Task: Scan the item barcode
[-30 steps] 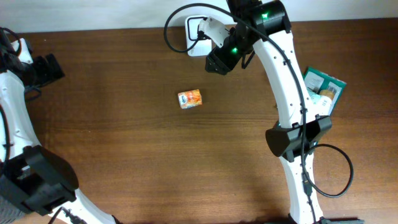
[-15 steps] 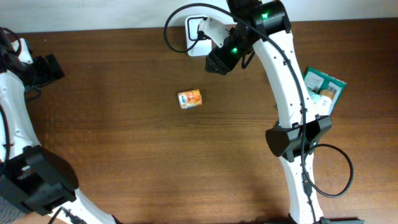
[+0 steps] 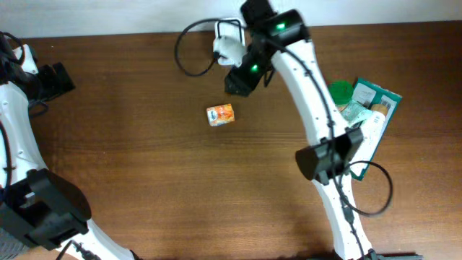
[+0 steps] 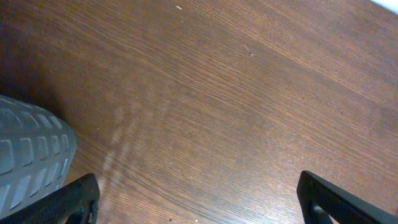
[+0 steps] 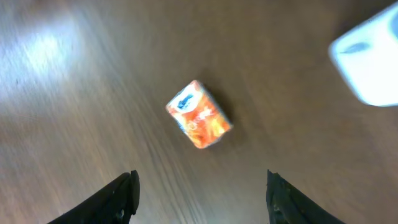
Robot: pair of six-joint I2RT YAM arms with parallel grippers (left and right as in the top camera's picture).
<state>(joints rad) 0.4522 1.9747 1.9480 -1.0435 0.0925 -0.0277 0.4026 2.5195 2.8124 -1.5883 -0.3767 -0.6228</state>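
Overhead straight down — both wrists well above table; right shares orange packet.

No writing can be read anywhere. The small orange packet carries a blue-and-white mark, too blurred to read; print on the green packs is too small.

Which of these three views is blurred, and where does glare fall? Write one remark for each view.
Overhead: sharp except for the blurred right arm, and evenly lit, the orange packet crisp on the table. Right wrist: blurred throughout, the packet and the white device smeared, with a pale glare patch on the wood at upper left. Left wrist: wood grain in sharp focus, with only a faint pale sheen towards lower left.
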